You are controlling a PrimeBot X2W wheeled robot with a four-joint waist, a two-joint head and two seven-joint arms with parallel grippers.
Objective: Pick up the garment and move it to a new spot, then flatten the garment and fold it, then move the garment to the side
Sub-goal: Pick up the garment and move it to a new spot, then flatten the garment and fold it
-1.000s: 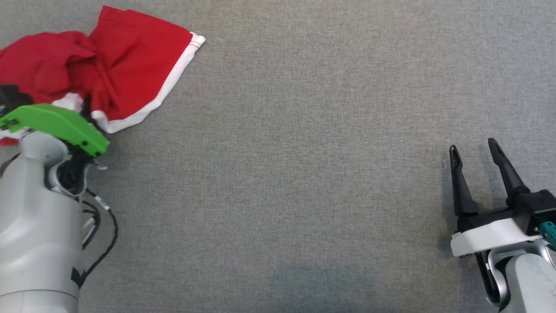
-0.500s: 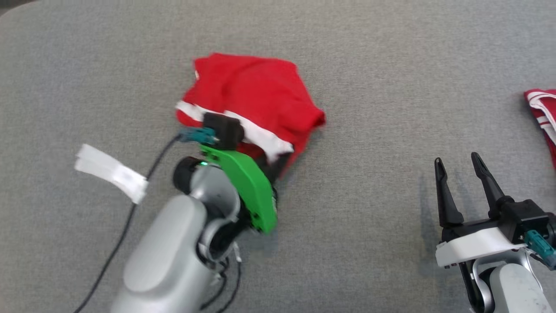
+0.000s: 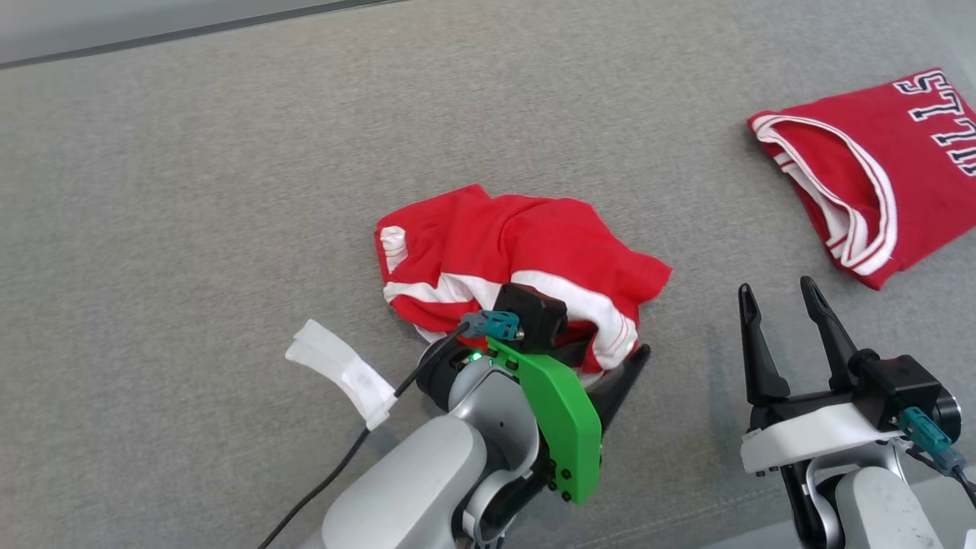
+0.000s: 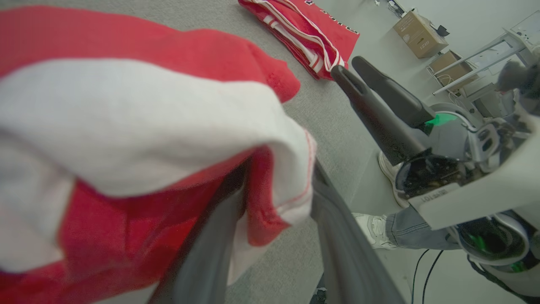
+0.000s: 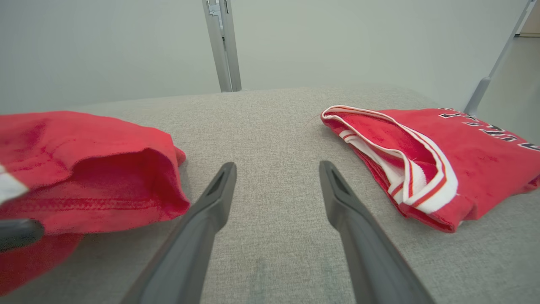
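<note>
The garment (image 3: 518, 252), red with white bands, lies crumpled on the grey cloth-covered table (image 3: 191, 191); it also shows in the left wrist view (image 4: 126, 118) and the right wrist view (image 5: 84, 169). My left gripper (image 3: 610, 358) sits at its near edge, jaws parted, one finger under the cloth and the other bare. In the left wrist view a white-edged hem hangs loosely between my left gripper's (image 4: 282, 177) two fingers. My right gripper (image 3: 778, 293) stands open and empty on bare table to the right, apart from the garment (image 5: 276, 166).
A folded red jersey (image 3: 869, 191) with dark lettering lies at the far right (image 5: 422, 160). A white tag (image 3: 343, 374) hangs on the left arm's cable. Beyond the table edge, the left wrist view shows a person's shoe (image 4: 371, 228) and cardboard boxes (image 4: 419, 27).
The camera has swung. My left gripper brought the garment from the far left to the table's middle and its jaws have parted. The right gripper stays open.
</note>
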